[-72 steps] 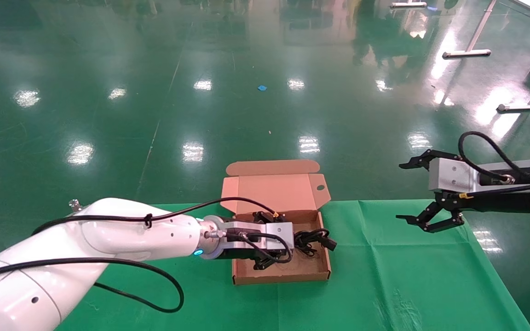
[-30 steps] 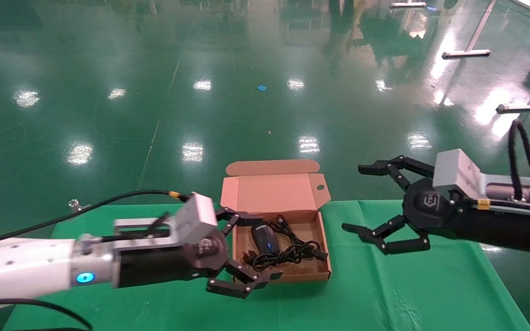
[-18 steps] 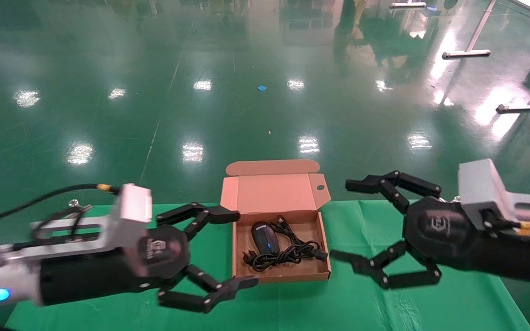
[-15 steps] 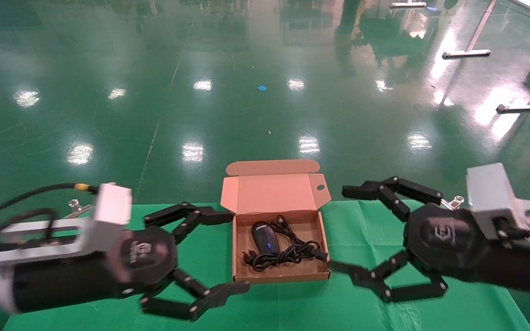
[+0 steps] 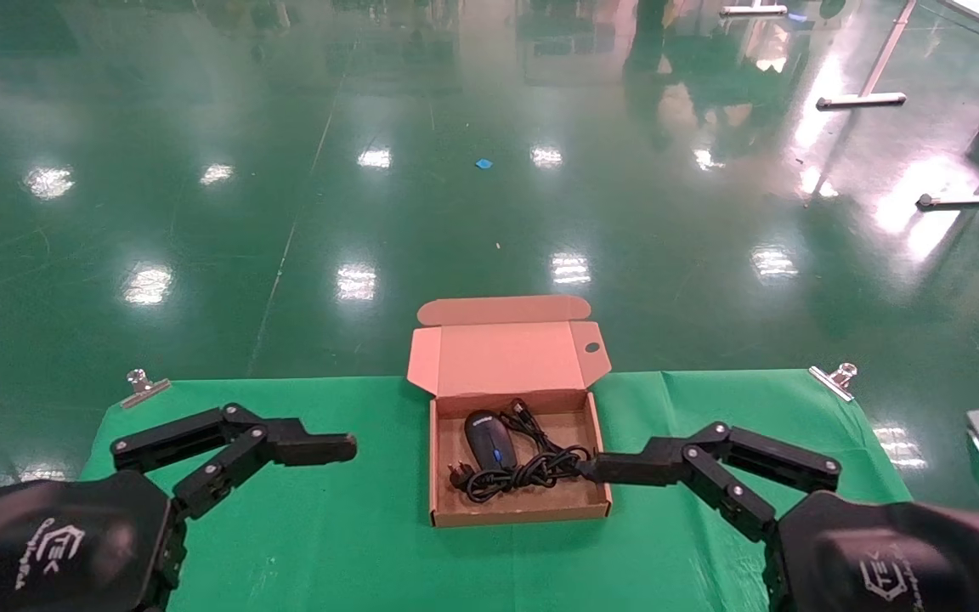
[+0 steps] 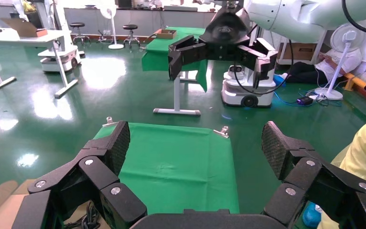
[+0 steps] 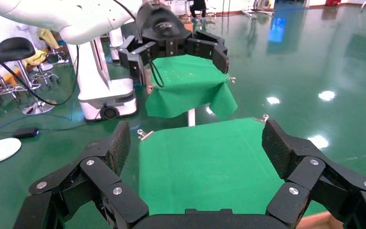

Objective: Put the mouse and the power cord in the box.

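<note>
The brown box (image 5: pixel 517 512) sits open mid-table, lid (image 5: pixel 506 357) standing up at the back. Inside lie the black mouse (image 5: pixel 489 439) and, on its right, the bundled power cord (image 5: pixel 534 467). Both grippers are held high above the near corners, open and empty. One left finger (image 5: pixel 234 442) reaches over the cloth left of the box. One right finger (image 5: pixel 693 463) ends beside the box's right wall. In its wrist view my left gripper (image 6: pixel 195 143) is spread wide over green cloth, the box corner (image 6: pixel 0 210) at its side. My right gripper (image 7: pixel 195 138) is spread the same way.
A green cloth (image 5: pixel 353 527) covers the table, held by metal clips at the far corners (image 5: pixel 143 384) (image 5: pixel 834 378). Beyond the far edge is glossy green floor. Other tables and a mobile base (image 6: pixel 248 93) stand farther off.
My left gripper has come out of the box, leaving the mouse beside the cord. Both arms have drawn back towards me and risen, both grippers now open.
</note>
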You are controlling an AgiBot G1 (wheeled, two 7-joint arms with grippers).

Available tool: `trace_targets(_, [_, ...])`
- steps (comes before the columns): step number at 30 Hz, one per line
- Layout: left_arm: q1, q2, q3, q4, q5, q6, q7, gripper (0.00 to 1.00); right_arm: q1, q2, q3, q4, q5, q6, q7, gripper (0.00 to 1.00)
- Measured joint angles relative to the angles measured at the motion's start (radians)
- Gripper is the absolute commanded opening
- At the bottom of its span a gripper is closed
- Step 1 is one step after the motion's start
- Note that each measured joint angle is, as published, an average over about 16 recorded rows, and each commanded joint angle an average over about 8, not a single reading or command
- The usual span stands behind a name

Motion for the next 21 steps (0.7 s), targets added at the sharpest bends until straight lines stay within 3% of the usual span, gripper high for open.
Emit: trace_targets(21, [0.001,-0.001,0.0,0.0,0.0,0.0,-0.001,1.0,-0.001,0.0,0.0,0.0,0.0,0.0,0.003,1.0])
